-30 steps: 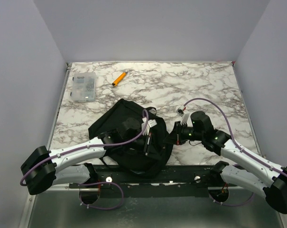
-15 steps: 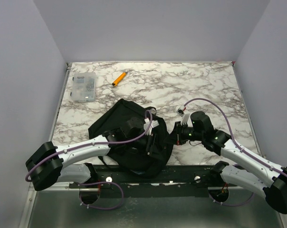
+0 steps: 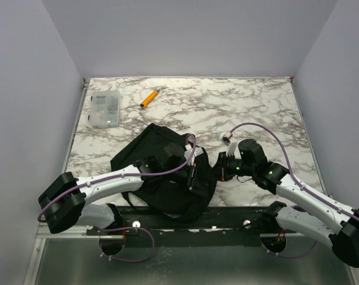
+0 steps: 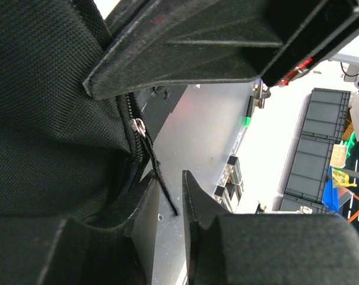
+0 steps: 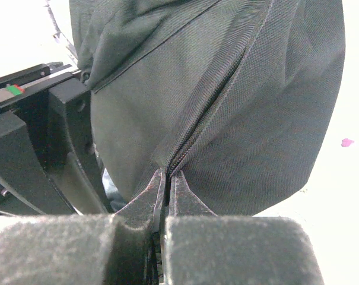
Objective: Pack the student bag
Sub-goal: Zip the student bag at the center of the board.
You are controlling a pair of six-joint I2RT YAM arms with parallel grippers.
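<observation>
The student bag (image 3: 158,169), a large black fabric backpack, lies at the table's near edge between the arms. My left gripper (image 3: 192,173) is over the bag's right side. In the left wrist view the gripper (image 4: 168,181) is open by a narrow gap. The black zipper pull cord (image 4: 162,189) hangs between the fingers from the silver slider (image 4: 137,125). My right gripper (image 3: 217,170) is at the bag's right edge. In the right wrist view the gripper (image 5: 167,178) is shut on the bag's fabric (image 5: 244,119) at the zipper seam.
A clear plastic box (image 3: 104,109) and an orange marker (image 3: 148,98) lie at the far left of the marble table (image 3: 250,107). The black front rail (image 3: 226,217) runs just below the bag. The two grippers are close together.
My left arm has moved slightly right, keeping its gripper at the bag's right side. The right arm has stayed still, holding the fabric.
</observation>
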